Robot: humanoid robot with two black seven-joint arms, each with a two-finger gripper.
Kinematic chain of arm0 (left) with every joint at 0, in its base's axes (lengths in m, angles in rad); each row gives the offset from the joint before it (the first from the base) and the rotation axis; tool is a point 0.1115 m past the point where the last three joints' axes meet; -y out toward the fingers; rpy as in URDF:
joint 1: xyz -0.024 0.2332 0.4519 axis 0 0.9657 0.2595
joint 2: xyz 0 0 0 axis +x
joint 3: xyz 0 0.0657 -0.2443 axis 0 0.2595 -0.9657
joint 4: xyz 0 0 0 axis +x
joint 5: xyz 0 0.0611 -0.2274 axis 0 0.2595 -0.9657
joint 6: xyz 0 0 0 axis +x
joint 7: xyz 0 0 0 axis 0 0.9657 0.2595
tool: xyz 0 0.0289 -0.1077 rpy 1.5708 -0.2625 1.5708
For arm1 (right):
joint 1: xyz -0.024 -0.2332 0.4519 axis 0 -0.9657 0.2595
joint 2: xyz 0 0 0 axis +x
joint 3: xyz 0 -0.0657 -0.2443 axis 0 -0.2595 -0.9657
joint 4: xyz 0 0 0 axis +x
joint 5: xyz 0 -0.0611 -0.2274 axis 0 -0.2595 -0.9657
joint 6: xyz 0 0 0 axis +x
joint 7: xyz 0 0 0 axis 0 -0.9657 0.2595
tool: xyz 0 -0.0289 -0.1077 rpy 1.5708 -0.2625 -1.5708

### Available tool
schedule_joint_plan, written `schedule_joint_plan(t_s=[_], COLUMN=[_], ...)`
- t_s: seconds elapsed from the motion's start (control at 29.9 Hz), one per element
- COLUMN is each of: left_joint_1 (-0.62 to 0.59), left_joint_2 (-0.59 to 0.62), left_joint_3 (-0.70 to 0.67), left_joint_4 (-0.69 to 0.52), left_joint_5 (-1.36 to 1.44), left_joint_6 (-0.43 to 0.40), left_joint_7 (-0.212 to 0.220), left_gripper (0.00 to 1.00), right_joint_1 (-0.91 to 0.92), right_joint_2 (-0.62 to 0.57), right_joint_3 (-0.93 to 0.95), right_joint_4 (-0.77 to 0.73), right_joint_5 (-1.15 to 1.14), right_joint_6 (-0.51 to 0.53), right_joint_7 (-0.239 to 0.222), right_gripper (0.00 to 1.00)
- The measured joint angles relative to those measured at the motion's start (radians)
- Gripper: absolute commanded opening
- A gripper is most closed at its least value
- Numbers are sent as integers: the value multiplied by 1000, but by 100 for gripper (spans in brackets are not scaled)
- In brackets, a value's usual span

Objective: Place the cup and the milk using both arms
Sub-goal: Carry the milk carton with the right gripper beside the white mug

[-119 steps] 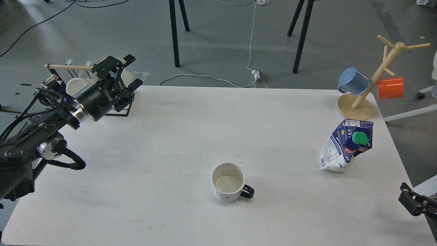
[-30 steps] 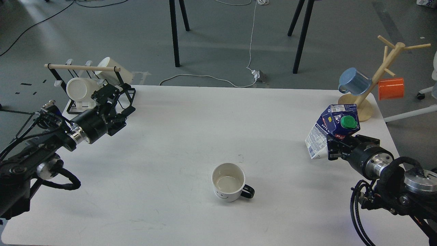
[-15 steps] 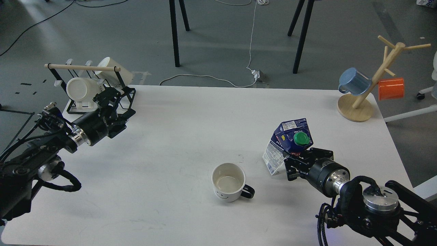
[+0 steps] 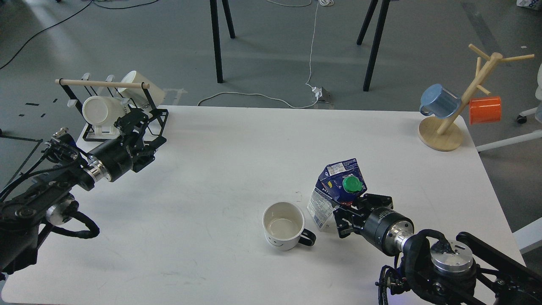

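Note:
A white mug (image 4: 283,225) with a black handle and a smiley face stands upright and empty near the table's front middle. A blue and white milk carton (image 4: 332,190) with a green cap is held tilted just right of the mug. My right gripper (image 4: 345,212) is shut on the carton's lower part, and the carton's base is close to the mug's handle. My left gripper (image 4: 137,129) is at the far left of the table next to the black rack; its fingers look dark and cannot be told apart.
A black rack (image 4: 91,133) with a wooden bar holds two white cups at the back left. A wooden mug tree (image 4: 440,135) with a blue mug (image 4: 439,101) and an orange mug (image 4: 485,109) stands at the back right corner.
My right arm came in, took the carton from the right side and carried it left toward the mug. My left arm lowered and has barely moved lately.

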Motion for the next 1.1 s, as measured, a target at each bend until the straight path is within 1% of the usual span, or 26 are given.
schedule_joint_plan(t_s=[0.27, 0.33, 0.4, 0.57, 0.6, 0.67, 0.77, 0.8, 1.1], left_joint_1=[11, 12, 12, 12, 12, 12, 12, 12, 12], left_joint_2=[5, 8, 10, 10, 10, 9, 7, 6, 3], left_joint_3=[0, 0, 0, 0, 0, 0, 0, 0, 0], left_joint_4=[3, 5, 7, 9, 9, 10, 10, 10, 14], left_joint_5=[1, 1, 1, 1, 1, 1, 1, 1, 1], left_joint_6=[0, 0, 0, 0, 0, 0, 0, 0, 0], left_joint_7=[0, 0, 0, 0, 0, 0, 0, 0, 0], left_gripper=[93, 93, 93, 93, 93, 93, 93, 93, 93], right_joint_1=[0, 1, 1, 0, 0, 0, -2, -4, -18], right_joint_2=[16, 17, 18, 18, 18, 18, 17, 17, 10], right_joint_3=[-15, -15, -15, -15, -15, -15, -15, -15, -16], right_joint_4=[0, 0, 0, 0, 0, 0, 0, 0, 0], right_joint_5=[-5, -6, -6, -7, -8, -8, -9, -10, -12], right_joint_6=[2, 2, 3, 3, 3, 3, 3, 3, 5], right_joint_7=[-1, -1, -1, -1, -1, -1, -1, -1, -1], right_gripper=[31, 33, 38, 56, 62, 73, 94, 96, 96])
